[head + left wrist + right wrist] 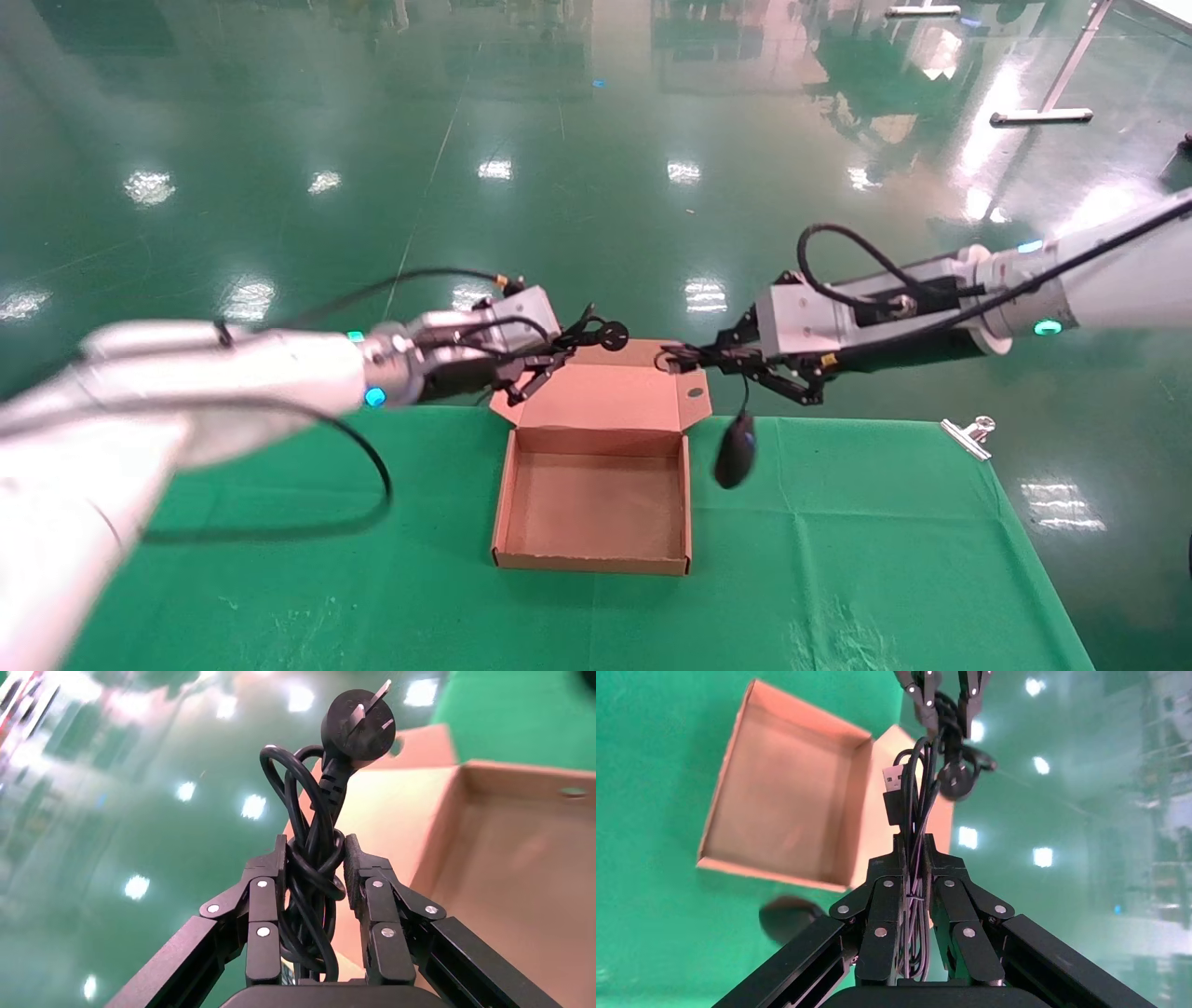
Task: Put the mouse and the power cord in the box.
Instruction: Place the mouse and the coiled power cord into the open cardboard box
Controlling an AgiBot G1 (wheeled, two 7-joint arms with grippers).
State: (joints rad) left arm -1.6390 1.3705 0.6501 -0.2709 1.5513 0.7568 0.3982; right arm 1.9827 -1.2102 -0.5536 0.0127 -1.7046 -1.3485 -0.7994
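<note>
The box [596, 503], shallow, square, brown cardboard, is set open on the green tabletop [838, 559], its hinged lid raised at the far side; nothing is seen inside. The cord [313, 860], a thin black cable in a looped bundle with a round plug head, is held off the tabletop, clamped between the left gripper [314, 874] jaws, beside the lid's left corner. The mouse [735, 451], black and oval, hangs by its bundled cable, which is clamped in the right gripper [914, 864], just beside the box's right wall.
</note>
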